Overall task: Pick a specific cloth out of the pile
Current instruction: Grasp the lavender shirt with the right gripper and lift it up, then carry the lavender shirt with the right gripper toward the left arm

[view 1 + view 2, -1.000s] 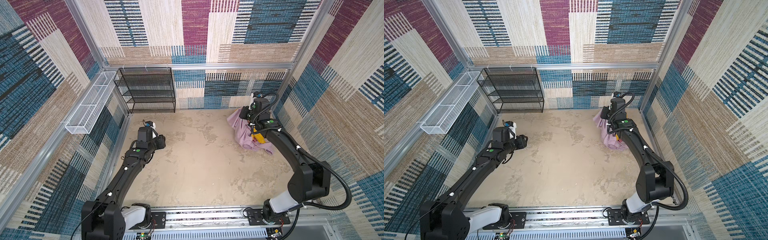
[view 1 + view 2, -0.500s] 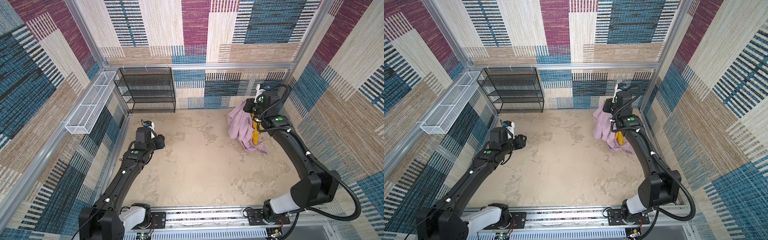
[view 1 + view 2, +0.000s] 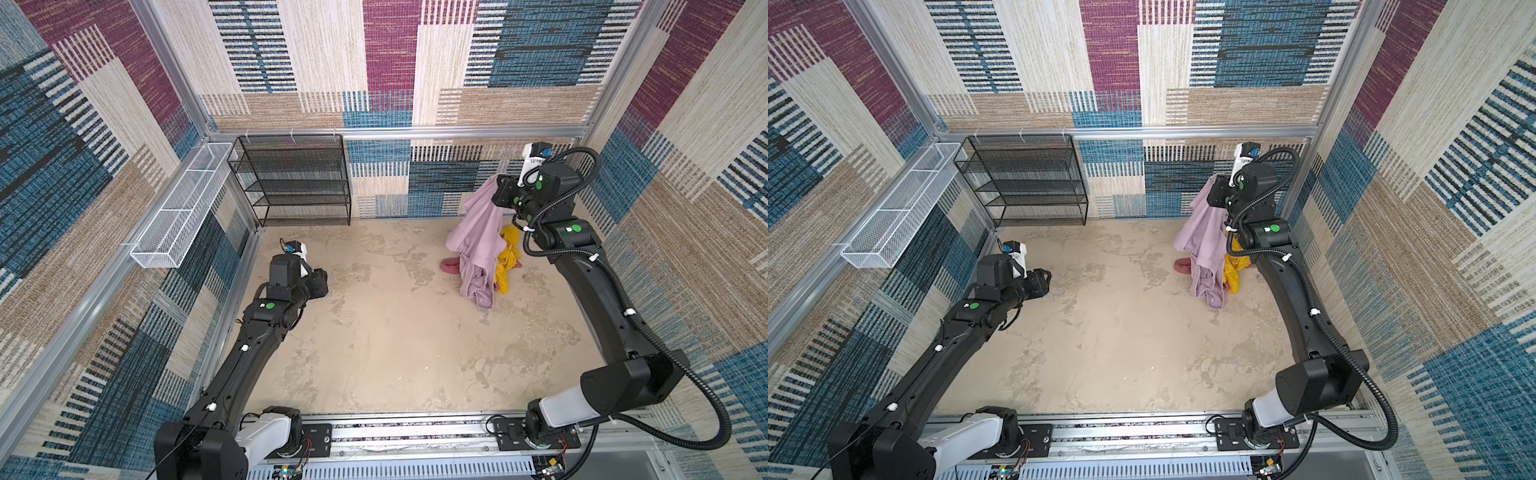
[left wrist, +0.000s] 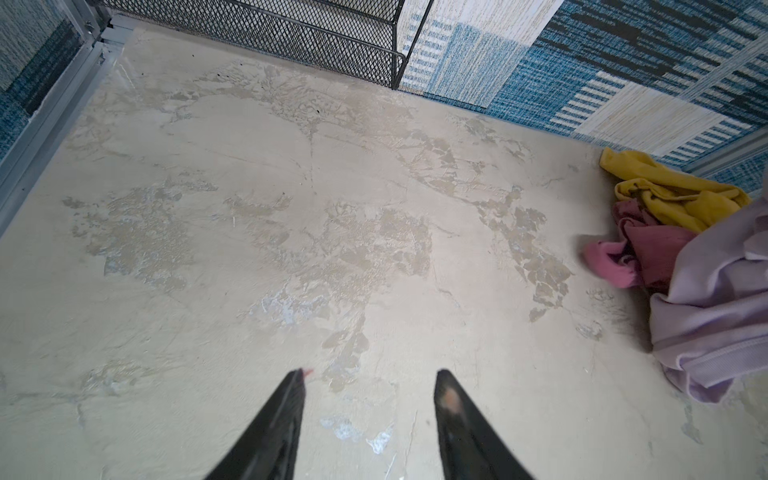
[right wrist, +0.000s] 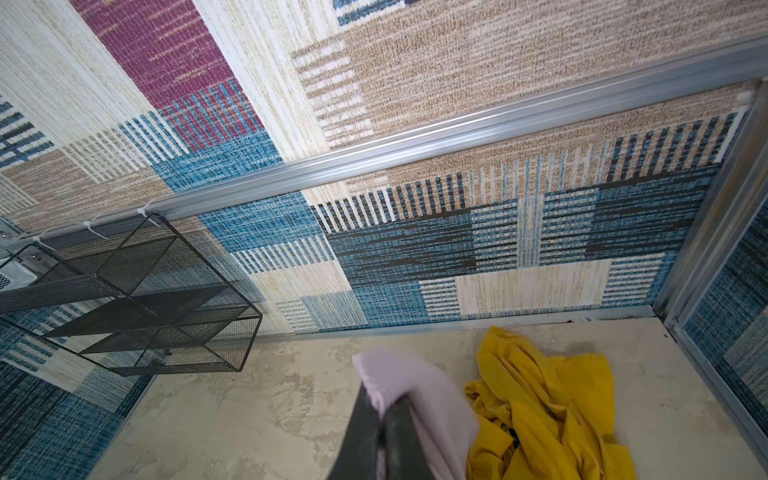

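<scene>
Since a second ago my right claw [image 3: 500, 190] has risen from low on the pile [image 3: 506, 266] to high above it at the far right, and the cloth [image 3: 478, 232] has come up with it, from a bunched heap into a long hanging drape. My left arm has barely shifted.

My right claw's jaws are pressed together on a top fold of the cloth; in the right wrist view the pale fabric [image 5: 428, 390] bulges out over the dark fingers [image 5: 363, 415]. The cloth is plain lilac-pink, soft and thick. It falls in deep vertical folds, broad near the top and narrowing toward a stitched hem at its lower end. In both top views that end reaches down to the beige table [image 3: 395, 332], on the near side of the pile. I cannot tell whether it rests there.

Beside the drape lies the mustard-yellow cloth [image 3: 508, 257], crumpled on the pile. The darker rose-red cloth [image 3: 449, 264] peeks out on the left of the drape.

My left claw [image 4: 368, 378] hovers over bare table on the left, well apart from the pile. Its jaws stand partly spread with nothing between them.
</scene>
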You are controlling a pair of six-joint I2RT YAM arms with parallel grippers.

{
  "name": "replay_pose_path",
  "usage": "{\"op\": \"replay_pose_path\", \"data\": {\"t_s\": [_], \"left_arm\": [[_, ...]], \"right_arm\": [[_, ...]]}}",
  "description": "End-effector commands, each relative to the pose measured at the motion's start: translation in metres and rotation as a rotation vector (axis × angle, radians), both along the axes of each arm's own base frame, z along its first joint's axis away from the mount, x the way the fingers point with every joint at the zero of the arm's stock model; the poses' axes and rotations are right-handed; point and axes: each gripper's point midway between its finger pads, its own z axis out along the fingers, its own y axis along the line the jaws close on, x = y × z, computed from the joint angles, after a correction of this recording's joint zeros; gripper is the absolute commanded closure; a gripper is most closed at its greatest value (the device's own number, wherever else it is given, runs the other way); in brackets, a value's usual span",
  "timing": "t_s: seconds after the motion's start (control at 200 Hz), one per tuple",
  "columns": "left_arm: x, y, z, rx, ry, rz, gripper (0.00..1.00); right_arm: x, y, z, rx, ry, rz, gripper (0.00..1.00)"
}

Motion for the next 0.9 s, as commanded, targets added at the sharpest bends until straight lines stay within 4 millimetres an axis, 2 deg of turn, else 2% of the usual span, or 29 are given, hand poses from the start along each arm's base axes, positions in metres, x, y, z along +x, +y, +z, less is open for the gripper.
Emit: {"op": "replay_pose_path", "data": {"t_s": [0.0, 0.23, 0.396, 0.546, 0.896], "left_arm": [[-0.001, 0.002, 0.005, -0.008, -0.003, 0.014, 0.46], [-0.003, 0.001, 0.011, -0.020, -0.006, 0.014, 0.46], [-0.006, 0.003, 0.017, -0.023, 0.008, 0.035, 0.47], [-0.013, 0.010, 0.031, -0.019, 0.006, 0.070, 0.48], [-0.034, 0.024, 0.062, 0.018, 0.042, 0.127, 0.48]], "right_arm": [[-0.005, 0.010, 0.027, 0.009, -0.066, 0.061, 1.00], [-0.023, 0.037, 0.067, 0.028, -0.143, 0.237, 1.00], [-0.037, 0.059, 0.087, 0.043, -0.179, 0.384, 1.00], [-0.048, 0.074, 0.098, 0.063, -0.208, 0.484, 1.00], [-0.070, 0.136, 0.111, 0.049, -0.241, 0.707, 1.00]]}}
